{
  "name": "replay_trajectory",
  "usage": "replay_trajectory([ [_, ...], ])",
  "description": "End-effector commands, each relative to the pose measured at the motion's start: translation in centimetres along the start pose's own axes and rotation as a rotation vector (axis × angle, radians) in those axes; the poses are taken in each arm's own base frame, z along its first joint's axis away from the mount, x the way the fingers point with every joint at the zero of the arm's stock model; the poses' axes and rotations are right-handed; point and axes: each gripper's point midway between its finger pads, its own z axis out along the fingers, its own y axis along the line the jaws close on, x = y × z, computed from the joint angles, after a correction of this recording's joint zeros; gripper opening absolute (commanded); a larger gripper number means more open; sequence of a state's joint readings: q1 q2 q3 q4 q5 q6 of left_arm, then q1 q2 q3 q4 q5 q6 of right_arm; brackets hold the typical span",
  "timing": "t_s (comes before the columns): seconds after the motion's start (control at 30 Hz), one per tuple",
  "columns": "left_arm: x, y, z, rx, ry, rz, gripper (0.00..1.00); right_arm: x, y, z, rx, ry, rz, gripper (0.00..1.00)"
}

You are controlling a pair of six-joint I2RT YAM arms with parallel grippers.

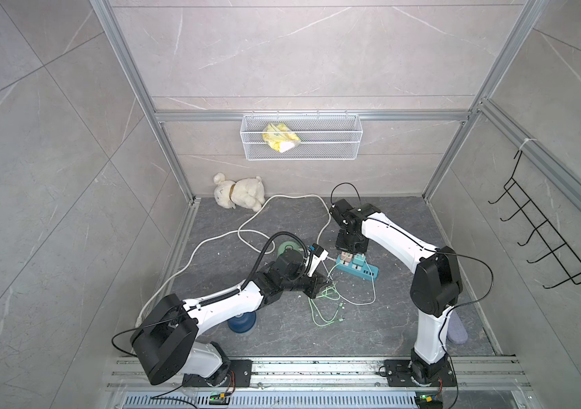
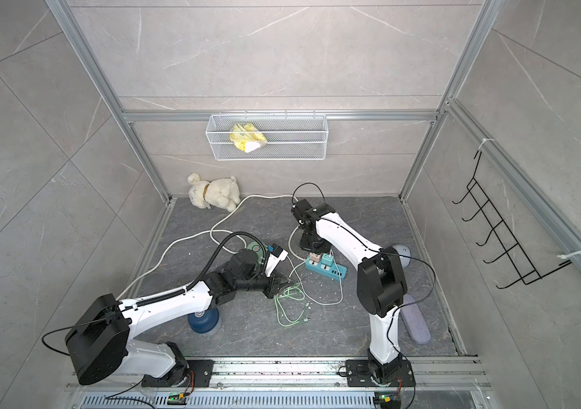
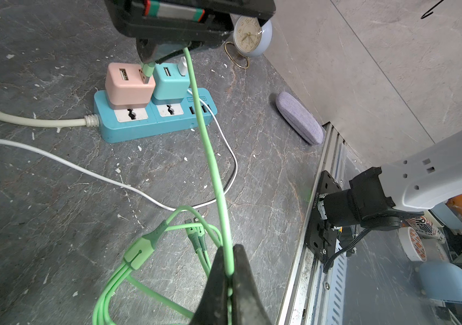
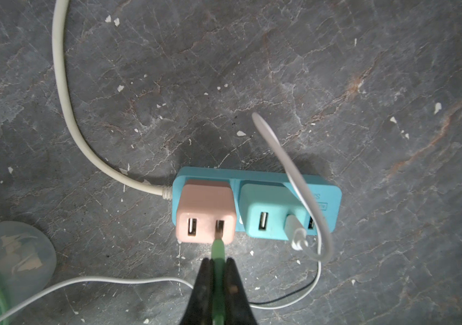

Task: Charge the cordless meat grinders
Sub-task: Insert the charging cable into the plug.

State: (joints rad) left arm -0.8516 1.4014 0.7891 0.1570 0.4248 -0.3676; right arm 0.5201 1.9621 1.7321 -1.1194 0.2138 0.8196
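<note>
Plugging in, from a distance: my right gripper (image 4: 218,266) is clamped on the green plug (image 4: 218,249), whose metal tip sits at the mouth of the port on the pink charger (image 4: 206,206) that lies nearer the teal charger (image 4: 266,209). Both chargers stand in the blue power strip (image 4: 329,194). My left gripper (image 3: 228,253) is closed on the green cable (image 3: 210,157) farther along, and the line runs almost straight between the two grips.

As I judge it, the plug is only partly in. I would push straight along the port, with the plug square to the charger's face and no twist. I would let the left arm give a little slack, so the taut cable does not pull the plug sideways or rock the pink charger in its socket.

The mint grinder (image 2: 254,247) stands on the floor just behind the left wrist. The navy grinder (image 2: 204,323) sits partly under the left arm, well apart from the strip. A white cable (image 4: 294,157) is plugged into the teal charger; I cannot tell where its far end goes.

Readable writing is scarce. The clock (image 3: 249,33) by the wall shows ordinary numerals. The strip has a small printed label near its own ports, too small to read.
</note>
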Motion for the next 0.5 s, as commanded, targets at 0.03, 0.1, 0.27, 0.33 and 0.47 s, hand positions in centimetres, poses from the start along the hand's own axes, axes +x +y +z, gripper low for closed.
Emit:
replay_trajectory([
  [0.03, -1.96, -0.87, -0.07, 0.028, -0.040, 0.016, 0.00, -0.12, -0.79, 1.28, 0.038, 0.000, 0.024, 0.00],
  [0.1, -1.94, -0.89, -0.04, 0.029, -0.038, 0.015, 0.00, -0.20, -0.80, 1.31, 0.036, -0.002, 0.026, 0.00],
  [0.27, -1.91, -0.88, -0.04, 0.028, -0.037, 0.015, 0.00, -0.53, -0.74, 1.34, 0.032, -0.006, 0.029, 0.00],
  [0.33, -1.84, -0.83, 0.00, 0.027, -0.034, 0.015, 0.00, -0.65, -0.73, 1.38, 0.032, -0.006, 0.029, 0.00],
  [0.47, -1.79, -0.78, 0.04, 0.025, -0.031, 0.013, 0.00, -0.73, -0.78, 1.52, 0.031, -0.003, 0.031, 0.00],
])
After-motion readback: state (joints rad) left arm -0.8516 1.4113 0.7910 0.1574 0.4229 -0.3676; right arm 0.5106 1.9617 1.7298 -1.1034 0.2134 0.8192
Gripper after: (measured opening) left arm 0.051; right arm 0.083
